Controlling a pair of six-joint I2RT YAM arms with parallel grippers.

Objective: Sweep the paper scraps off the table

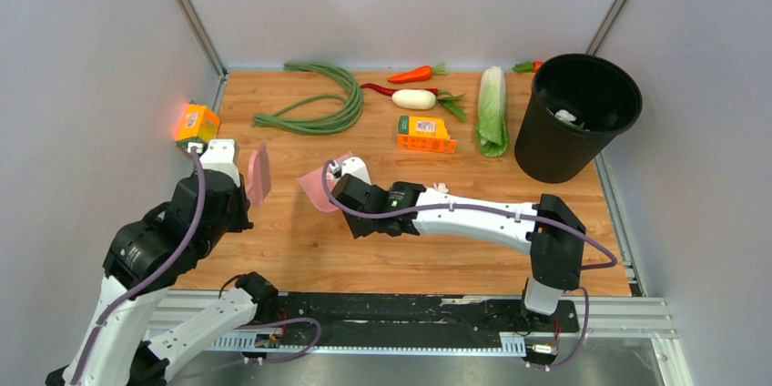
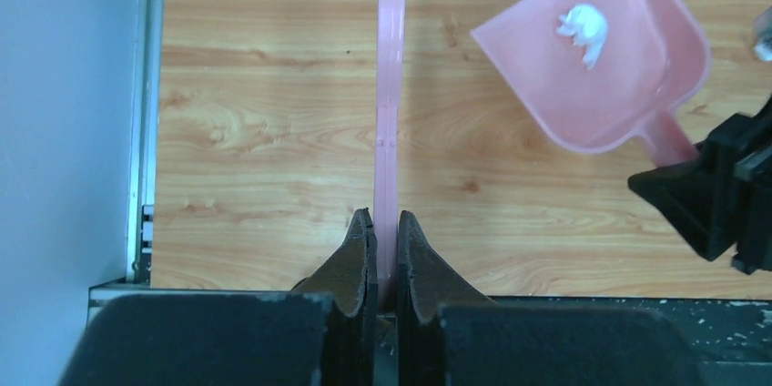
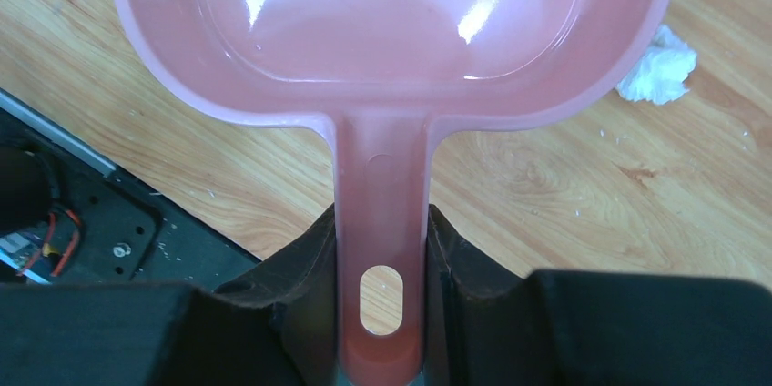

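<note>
My right gripper (image 3: 382, 227) is shut on the handle of a pink dustpan (image 3: 391, 31), held low over the table (image 1: 300, 249) at its middle (image 1: 319, 187). One white paper scrap (image 2: 583, 26) lies inside the pan near its mouth. Another paper scrap (image 3: 657, 67) rests on the wood just outside the pan's right rim. My left gripper (image 2: 384, 222) is shut on a thin pink sweeper blade (image 2: 390, 86), seen edge-on. The blade (image 1: 259, 175) stands left of the pan, apart from it.
A black bin (image 1: 578, 117) with white paper inside stands at the back right. Along the back lie green beans (image 1: 319, 108), a carrot (image 1: 411, 74), a white radish (image 1: 414, 99), a cabbage (image 1: 492, 111) and an orange box (image 1: 425, 134). Another orange box (image 1: 197, 122) sits at the left edge.
</note>
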